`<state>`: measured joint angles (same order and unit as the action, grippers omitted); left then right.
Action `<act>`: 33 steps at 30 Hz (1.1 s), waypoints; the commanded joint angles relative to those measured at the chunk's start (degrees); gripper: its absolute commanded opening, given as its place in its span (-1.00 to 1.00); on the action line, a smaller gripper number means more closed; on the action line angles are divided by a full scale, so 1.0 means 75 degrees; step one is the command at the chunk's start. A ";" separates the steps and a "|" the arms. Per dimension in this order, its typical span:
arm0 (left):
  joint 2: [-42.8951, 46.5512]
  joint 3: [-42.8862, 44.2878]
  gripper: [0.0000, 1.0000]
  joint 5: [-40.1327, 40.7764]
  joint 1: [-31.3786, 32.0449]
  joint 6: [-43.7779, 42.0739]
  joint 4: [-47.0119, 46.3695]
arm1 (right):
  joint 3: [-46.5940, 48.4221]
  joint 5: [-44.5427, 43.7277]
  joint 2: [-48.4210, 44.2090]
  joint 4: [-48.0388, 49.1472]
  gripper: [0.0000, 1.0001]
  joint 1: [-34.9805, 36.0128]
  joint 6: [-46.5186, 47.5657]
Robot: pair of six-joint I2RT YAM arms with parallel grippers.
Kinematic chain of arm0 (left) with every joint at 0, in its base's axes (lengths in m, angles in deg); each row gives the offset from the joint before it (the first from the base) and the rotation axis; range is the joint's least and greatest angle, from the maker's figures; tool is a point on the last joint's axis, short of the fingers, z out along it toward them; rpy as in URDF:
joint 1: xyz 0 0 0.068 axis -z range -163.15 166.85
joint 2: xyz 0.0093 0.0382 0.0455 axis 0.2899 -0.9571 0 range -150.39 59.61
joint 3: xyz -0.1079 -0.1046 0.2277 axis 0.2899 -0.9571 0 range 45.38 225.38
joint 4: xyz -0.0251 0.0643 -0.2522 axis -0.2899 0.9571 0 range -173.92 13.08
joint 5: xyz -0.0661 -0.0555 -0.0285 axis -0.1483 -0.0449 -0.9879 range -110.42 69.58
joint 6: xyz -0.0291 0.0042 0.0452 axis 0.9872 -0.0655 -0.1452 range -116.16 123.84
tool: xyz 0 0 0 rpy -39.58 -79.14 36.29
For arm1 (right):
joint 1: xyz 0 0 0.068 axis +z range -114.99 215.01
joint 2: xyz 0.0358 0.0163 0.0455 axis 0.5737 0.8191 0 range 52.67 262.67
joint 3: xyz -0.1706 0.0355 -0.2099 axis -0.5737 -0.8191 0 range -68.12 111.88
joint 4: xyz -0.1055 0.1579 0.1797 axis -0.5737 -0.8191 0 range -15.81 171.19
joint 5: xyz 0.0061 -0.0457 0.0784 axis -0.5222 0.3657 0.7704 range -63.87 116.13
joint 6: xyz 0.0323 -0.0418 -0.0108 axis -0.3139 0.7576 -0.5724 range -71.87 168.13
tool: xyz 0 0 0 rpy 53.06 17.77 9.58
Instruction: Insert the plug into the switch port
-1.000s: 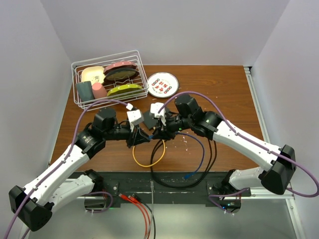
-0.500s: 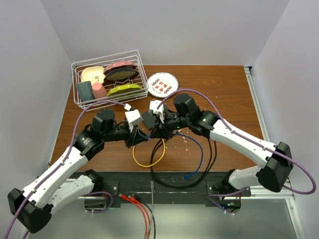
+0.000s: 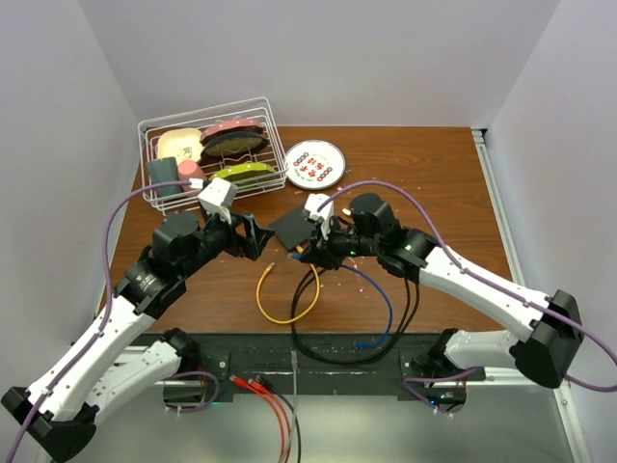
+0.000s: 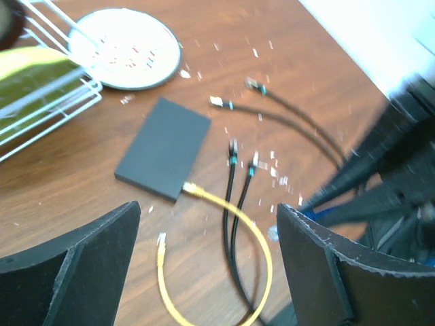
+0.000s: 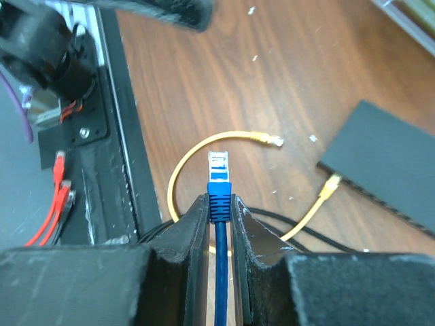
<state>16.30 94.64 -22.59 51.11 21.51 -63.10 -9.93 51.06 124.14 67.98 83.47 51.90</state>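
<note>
R pincer (image 5: 219, 204) clenched on the blue plug (image 5: 217, 180). Fingers pinch the blue boot; the clear tip sticks out past them, pointing to top of frame in right wrist view. Blue cable (image 3: 389, 301) trails off toward lower centre of top view.

L pincer (image 4: 207, 210) released, jaws spread wide, nothing betw them. In top view it sits left of centre, w/ R pincer just right of centre.

Switch (image 4: 163, 148): flat black box lying on the tabletop (image 3: 434, 193), mid frame in top view, betw the two pincers. Port edge (image 4: 146, 188) faces lower right in left wrist view; single sockets too small to tell apart.

Yellow cable (image 5: 231, 134) has one end seated at the lower end of that edge. It loops toward bottom of frame, and the other end lies loose on the tabletop.

Blue plug not in any port. It sits at centre of right wrist view, w/ the switch apart from it at right edge.

Black cables (image 4: 231, 197) lie right of the switch in left wrist view, ends loose. White plate (image 4: 126, 47) w/ red marks at top of that view, near the switch, not touching. White wire basket (image 3: 205, 109) upper left of top view, dishes inside. Red cables (image 3: 270, 395) at bottom centre, off the wood.
</note>
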 commanded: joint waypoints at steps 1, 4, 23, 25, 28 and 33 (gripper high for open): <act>-0.0353 0.0323 0.73 0.0712 0.0002 0.0819 -0.0186 | -0.0095 -0.0651 -0.0528 0.0625 -1.00 -0.0005 -0.0222; -0.0646 0.0417 0.74 0.0688 0.0002 0.0924 -0.0233 | -0.0142 -0.0757 -0.0610 0.0602 -1.00 -0.0017 -0.0198; -0.0917 0.0206 0.72 -0.0144 -0.0092 0.1101 -0.0866 | -0.0693 -0.1182 -0.1478 0.1036 -1.00 0.0006 -0.0316; -0.0975 0.0171 0.72 -0.0144 -0.0103 0.1066 -0.0866 | -0.0692 -0.0412 -0.1407 0.1046 -1.00 0.0006 -0.0245; -0.0987 0.0066 0.72 -0.0038 -0.0115 0.1031 -0.0889 | -0.0670 0.0413 -0.1349 0.1047 -1.00 0.0006 0.0188; -0.0987 0.0031 0.72 0.0102 -0.0173 0.0855 -0.0784 | -0.0611 0.2147 -0.1220 0.0755 -1.00 0.0006 0.0821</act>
<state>8.85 95.16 -23.12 50.54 28.76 -67.06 -15.44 54.67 114.98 74.34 83.45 53.23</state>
